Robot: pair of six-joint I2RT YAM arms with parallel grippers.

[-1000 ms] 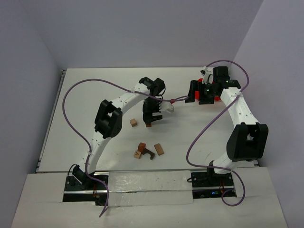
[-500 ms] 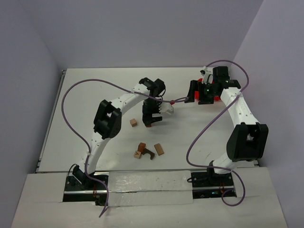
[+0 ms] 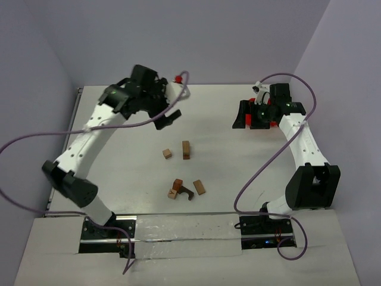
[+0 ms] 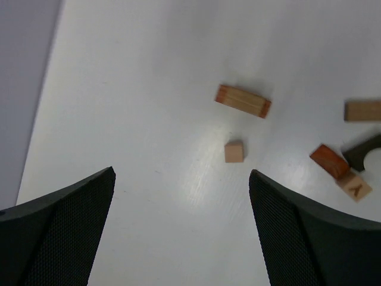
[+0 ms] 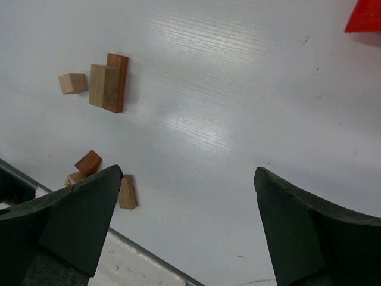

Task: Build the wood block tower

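The wood blocks lie in the middle of the table. A short brown stack, the tower [image 3: 186,149], stands beside a small tan cube [image 3: 167,154]. The tower [image 5: 109,88] shows a tan top and a reddish side in the right wrist view. Nearer the arm bases sit a reddish block [image 3: 177,183], a lettered cube [image 3: 172,193], a dark arch [image 3: 187,192] and a tan bar [image 3: 199,187]. My left gripper [image 3: 168,117] hangs open and empty high above the far left, apart from every block. My right gripper [image 3: 250,118] is open and empty at the far right.
A red bin [image 3: 272,122] sits behind the right gripper at the far right, and its corner [image 5: 364,16] shows in the right wrist view. Purple cables loop off both arms. Walls close the table at the back and sides.
My left gripper has opened, let go of the brown block at the tower and swung up and back to the far left. The right gripper has barely moved.
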